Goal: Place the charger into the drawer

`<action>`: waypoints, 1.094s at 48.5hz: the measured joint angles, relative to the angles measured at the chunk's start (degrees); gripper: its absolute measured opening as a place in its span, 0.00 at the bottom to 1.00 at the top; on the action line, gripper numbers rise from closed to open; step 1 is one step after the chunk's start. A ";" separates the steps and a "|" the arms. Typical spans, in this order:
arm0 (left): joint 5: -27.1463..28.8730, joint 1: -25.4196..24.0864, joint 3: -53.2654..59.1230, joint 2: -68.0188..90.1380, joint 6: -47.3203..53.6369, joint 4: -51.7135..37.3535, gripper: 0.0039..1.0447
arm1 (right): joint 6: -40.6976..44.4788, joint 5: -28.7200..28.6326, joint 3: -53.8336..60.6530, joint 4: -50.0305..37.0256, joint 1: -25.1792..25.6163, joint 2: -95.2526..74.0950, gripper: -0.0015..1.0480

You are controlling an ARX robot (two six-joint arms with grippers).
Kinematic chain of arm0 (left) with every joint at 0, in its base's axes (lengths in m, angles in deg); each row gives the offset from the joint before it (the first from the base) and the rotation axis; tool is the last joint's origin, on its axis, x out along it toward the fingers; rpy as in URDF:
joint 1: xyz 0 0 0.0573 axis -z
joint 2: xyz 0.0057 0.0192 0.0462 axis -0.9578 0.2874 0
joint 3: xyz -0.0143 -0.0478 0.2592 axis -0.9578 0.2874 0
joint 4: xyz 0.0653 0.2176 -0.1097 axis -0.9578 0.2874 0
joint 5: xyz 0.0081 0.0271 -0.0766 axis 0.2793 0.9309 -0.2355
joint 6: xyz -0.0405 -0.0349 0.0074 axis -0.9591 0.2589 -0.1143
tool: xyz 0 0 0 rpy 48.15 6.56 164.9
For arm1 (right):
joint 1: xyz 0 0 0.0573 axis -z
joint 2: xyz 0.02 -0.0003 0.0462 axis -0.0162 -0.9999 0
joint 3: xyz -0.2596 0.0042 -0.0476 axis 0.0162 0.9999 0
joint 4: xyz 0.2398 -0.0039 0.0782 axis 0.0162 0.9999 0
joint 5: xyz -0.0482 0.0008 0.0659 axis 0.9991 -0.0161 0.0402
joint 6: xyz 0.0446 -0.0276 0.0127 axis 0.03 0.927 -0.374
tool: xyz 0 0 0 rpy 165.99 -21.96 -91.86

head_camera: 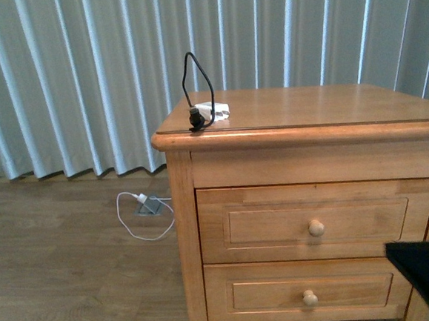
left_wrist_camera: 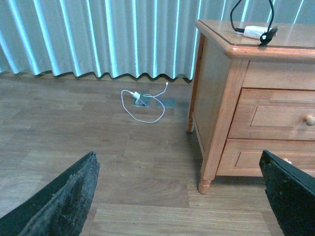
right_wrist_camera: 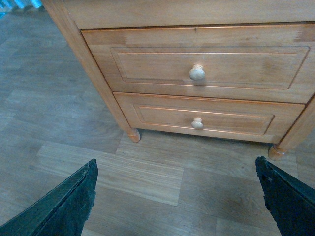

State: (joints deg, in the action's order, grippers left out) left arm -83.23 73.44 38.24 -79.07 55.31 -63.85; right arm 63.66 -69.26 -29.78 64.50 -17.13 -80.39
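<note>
1. The left claw [left_wrist_camera: 177, 162] hangs low over the floor, spread wide and empty.
2. The charger [head_camera: 215, 111] lies at the front-left corner of the nightstand [head_camera: 329, 107] top, its black cable looping upward. The white block is probably light and rigid and the cable floppy, so the block looks the surest hold.
3. The drawer [head_camera: 264, 227], uppermost, sits closed.
4. The right claw [right_wrist_camera: 175, 162] faces the drawer fronts, spread and empty.
</note>
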 joint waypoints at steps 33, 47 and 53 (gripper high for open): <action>0.00 0.00 0.00 0.00 0.00 0.00 0.94 | 0.26 15.32 -36.44 -13.11 -5.75 -51.28 0.92; 0.00 0.02 0.00 0.00 0.00 0.00 0.94 | 3.21 16.26 -44.57 -14.53 -3.72 -58.16 0.92; 0.00 0.00 0.00 0.00 0.00 0.00 0.94 | 4.07 16.31 -46.77 -14.51 -2.12 -60.48 0.92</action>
State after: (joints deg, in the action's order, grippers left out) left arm -83.23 73.44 38.24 -79.07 55.31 -63.85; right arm 67.72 -52.95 -76.55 49.99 -19.25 -140.87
